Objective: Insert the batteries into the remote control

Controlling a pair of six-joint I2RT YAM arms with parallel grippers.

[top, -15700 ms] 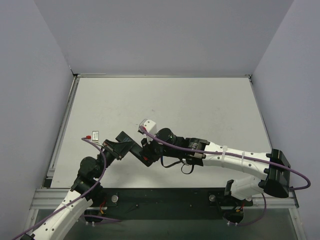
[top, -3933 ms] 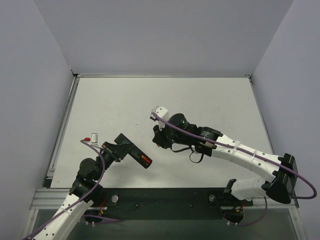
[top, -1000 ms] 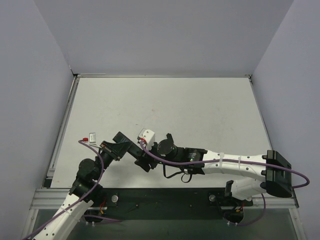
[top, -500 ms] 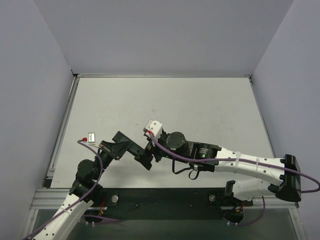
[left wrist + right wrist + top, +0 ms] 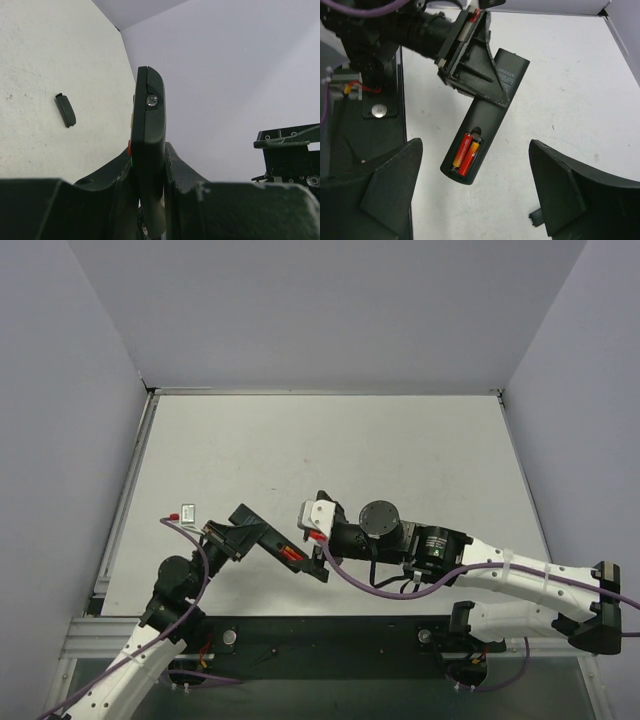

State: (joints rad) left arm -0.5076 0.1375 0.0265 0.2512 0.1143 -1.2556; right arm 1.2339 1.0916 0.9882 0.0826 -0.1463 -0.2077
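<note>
Red cylindrical batteries (image 5: 465, 154) sit side by side in the slim black remote control (image 5: 488, 119), clamped in our left gripper (image 5: 149, 167); right gripper (image 5: 476, 145) hangs wide, empty. Loading looks done; we reckon the flat black cover (image 5: 65, 110) comes next.

The top camera looks down from high at the near edge over the whole table (image 5: 400, 440). The left wrist camera sits close behind the left claw (image 5: 148, 170), edge-on to the remote (image 5: 148, 115). The right wrist camera looks down past the right claw (image 5: 475, 145) onto that remote, which all three views share.
</note>
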